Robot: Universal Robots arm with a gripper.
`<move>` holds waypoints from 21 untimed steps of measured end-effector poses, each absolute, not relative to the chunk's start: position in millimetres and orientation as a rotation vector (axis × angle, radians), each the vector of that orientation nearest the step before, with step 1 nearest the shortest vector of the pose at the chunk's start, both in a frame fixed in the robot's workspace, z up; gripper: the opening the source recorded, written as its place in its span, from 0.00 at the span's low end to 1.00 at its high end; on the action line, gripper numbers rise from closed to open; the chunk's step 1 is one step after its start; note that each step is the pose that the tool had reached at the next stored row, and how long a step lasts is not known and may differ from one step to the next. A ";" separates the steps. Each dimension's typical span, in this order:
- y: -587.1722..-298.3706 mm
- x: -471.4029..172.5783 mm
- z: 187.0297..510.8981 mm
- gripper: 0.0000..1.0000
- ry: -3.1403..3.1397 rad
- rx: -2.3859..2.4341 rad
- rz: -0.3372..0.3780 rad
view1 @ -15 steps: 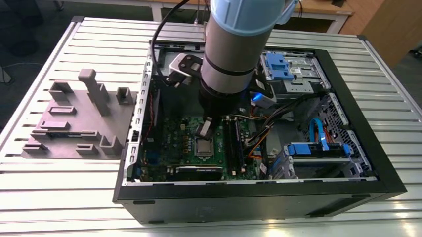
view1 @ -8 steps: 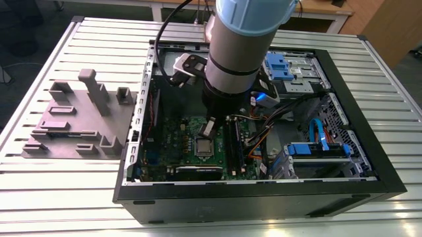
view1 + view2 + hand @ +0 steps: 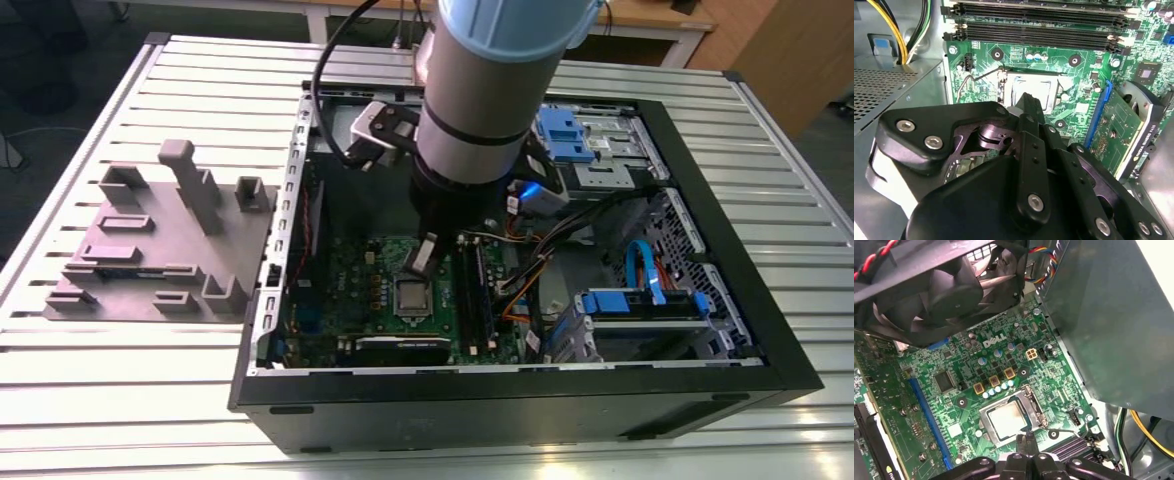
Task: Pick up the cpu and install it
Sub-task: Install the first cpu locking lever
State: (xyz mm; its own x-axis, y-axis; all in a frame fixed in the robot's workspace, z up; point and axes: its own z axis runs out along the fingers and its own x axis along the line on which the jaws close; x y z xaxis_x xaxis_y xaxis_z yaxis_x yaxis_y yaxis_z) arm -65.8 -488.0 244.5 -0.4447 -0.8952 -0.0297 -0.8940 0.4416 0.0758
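We find the arm reaching down into the open computer case (image 3: 747, 385), its gripper (image 3: 1027, 444) poised just above the socket frame (image 3: 985, 412) on the green board (image 3: 959, 382). The cpu (image 3: 1005, 420) lies flat inside that frame, its pale metal top showing in both wrist views, directly below and slightly ahead of the fingertips (image 3: 1028, 102). The fingers look pressed together to a narrow tip with nothing between them; we see no contact with the chip. We judge the seating as the main risk: if the chip sits slightly skewed in the socket, any downward push from the closed tip could bend contacts beneath it, and we cannot confirm from here that it lies fully level. A second hazard is the thin retention lever (image 3: 1074, 432) beside the frame, near the fingertips; a sideways drift could snag it. The black fan (image 3: 949, 285) and the memory slots (image 3: 1039, 22) crowd the working space, so a careless lift could clip them. The grey fixture block (image 3: 160, 245) stands well apart outside the case.
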 end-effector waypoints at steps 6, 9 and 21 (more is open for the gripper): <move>-481.9 -60.7 244.6 0.10 -2.655 1.648 -0.125; -477.7 -56.5 244.6 0.10 -2.655 1.648 -0.125; -457.7 -46.0 244.5 0.10 -2.655 1.648 -0.125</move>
